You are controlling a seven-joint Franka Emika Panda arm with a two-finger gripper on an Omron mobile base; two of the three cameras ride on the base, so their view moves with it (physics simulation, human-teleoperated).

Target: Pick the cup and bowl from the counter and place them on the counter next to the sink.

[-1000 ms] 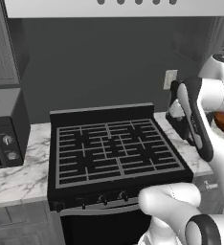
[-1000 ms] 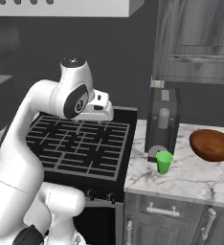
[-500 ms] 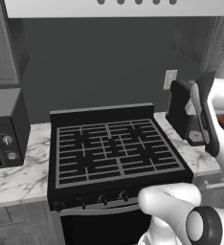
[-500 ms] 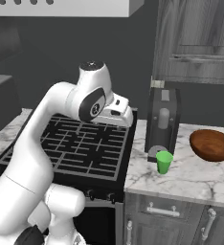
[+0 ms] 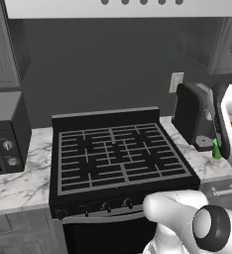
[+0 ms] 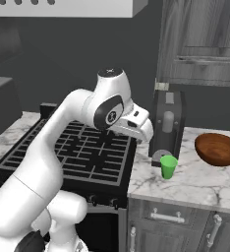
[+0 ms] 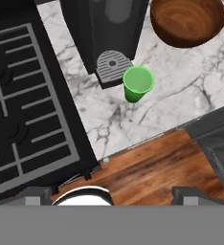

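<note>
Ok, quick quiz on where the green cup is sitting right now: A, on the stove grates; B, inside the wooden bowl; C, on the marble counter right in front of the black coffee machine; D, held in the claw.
C: the cup stands upright on the counter just in front of the coffee machine, apart from the bowl.

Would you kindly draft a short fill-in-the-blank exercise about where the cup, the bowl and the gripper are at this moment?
1. The cup standing on the counter is bright ____ in colour.
2. The bowl is made of reddish-brown ____.
3. The cup stands right in front of a tall ____ coffee machine.
4. The gripper is ____ and holds nothing.

Missing words: green; wood; black; open
</note>
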